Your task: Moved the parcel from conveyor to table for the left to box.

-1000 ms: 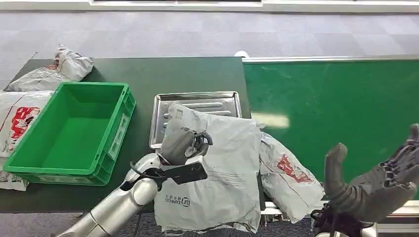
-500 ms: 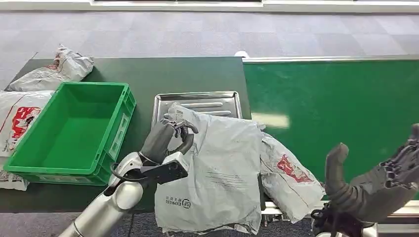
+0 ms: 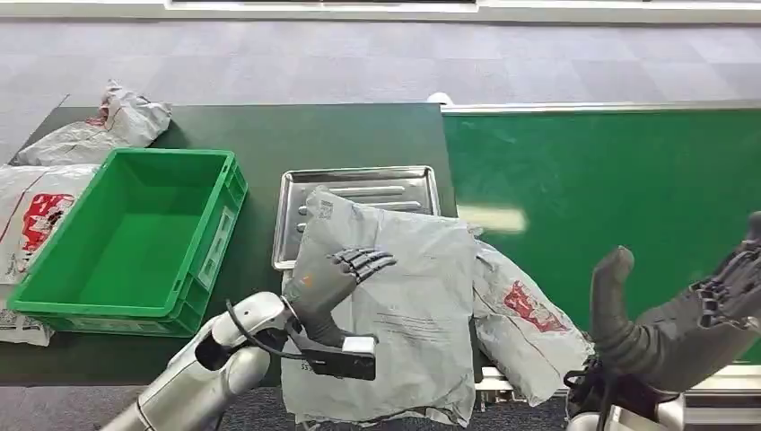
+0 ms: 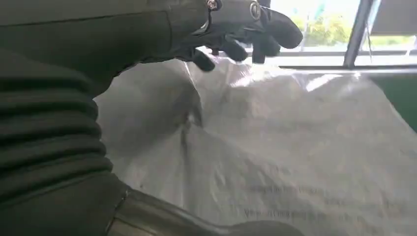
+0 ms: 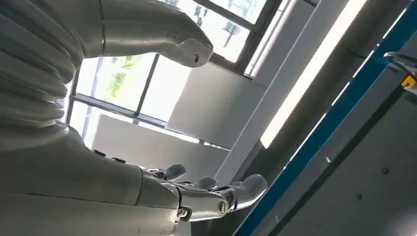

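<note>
**Left hand flat over the parcel, box waiting alongside**

Start with the big pieces: the green conveyor (image 3: 610,180) runs along the right, and the dark table (image 3: 341,135) sits to its left, which is why everything bound for boxing is gathered at the seam between them. On the table stands the open green box (image 3: 126,235), mouth up and empty as far as we can see, parked within the left arm's reach so a short carry should do it.

Now the parcel (image 3: 422,305), a grey mailer bag, lies draped across the near table edge, its far end overlapping the metal tray (image 3: 359,184) and its near end hanging off the front. A second bag with a red print (image 3: 525,323) lies tucked partly under it on the conveyor side. More bags (image 3: 54,180) sit beyond the box.

The left hand (image 3: 336,278) is laid over the parcel's left portion, fingers (image 4: 231,46) spread and reaching forward, nothing pinched between them; the wrist view shows them lifted just off the crinkled plastic. That looks like a hand setting up for a grasp, not one yet carrying.

The right hand (image 3: 682,328) hangs low over the conveyor's near edge, thumb raised, fingers apart, holding nothing, apparently standing clear so the left can work.
</note>
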Tool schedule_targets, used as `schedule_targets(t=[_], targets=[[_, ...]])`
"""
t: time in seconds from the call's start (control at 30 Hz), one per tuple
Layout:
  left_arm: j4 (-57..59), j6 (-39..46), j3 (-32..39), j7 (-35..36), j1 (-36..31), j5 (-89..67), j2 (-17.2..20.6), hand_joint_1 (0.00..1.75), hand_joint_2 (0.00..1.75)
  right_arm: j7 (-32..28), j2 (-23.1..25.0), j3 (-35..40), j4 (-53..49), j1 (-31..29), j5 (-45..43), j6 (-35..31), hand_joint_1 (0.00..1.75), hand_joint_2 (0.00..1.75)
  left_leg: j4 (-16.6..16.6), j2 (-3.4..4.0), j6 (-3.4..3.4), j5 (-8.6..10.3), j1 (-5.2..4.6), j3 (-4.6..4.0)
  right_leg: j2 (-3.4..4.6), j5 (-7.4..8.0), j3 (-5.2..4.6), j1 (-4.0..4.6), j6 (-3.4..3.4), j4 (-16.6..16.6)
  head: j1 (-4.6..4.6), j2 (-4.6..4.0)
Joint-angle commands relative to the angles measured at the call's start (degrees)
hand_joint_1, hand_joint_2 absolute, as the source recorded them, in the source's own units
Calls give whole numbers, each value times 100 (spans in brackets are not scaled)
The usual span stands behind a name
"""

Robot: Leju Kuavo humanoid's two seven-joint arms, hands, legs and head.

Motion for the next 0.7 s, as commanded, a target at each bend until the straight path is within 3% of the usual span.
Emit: schedule_targets(t=[0.03,0.13,0.33,0.57,0.6,0.7], targets=[[1062,-647,-1256,-185,-929,-383,86,0,0,-8,-98,151,278,-109,-46,-2,0,175,-5,0,1,1,3,8,-5,1,10,5,-3,-9,0,0],[1430,-799,-1747,-224,-1487,-309,72,0,0,-201,-165,123,312,77,-265,-2,0,175,-4,-20,0,5,4,5,-25,-2,13,5,-4,-7,0,0],[1594,-868,-1960,-222,-1619,-202,28,0,0,-224,-201,213,388,24,-394,-2,0,175,-8,4,0,1,3,12,0,4,13,6,-4,-12,-2,0],[2420,-506,-2300,-135,-1665,-27,-346,0,0,-257,-271,324,507,-86,-521,-2,0,175,-10,5,2,1,2,17,2,4,17,5,-3,-14,0,0],[2565,-410,-2345,-110,-1648,-23,-371,0,175,-287,-264,313,513,-65,-538,-2,0,175,-8,2,1,0,2,17,1,2,17,3,-2,-11,0,0],[2875,-256,-2439,-118,-1657,-52,-435,0,175,-332,-256,331,560,-48,-552,-2,0,175,-12,5,1,2,1,20,1,4,20,3,-3,-16,0,0]])
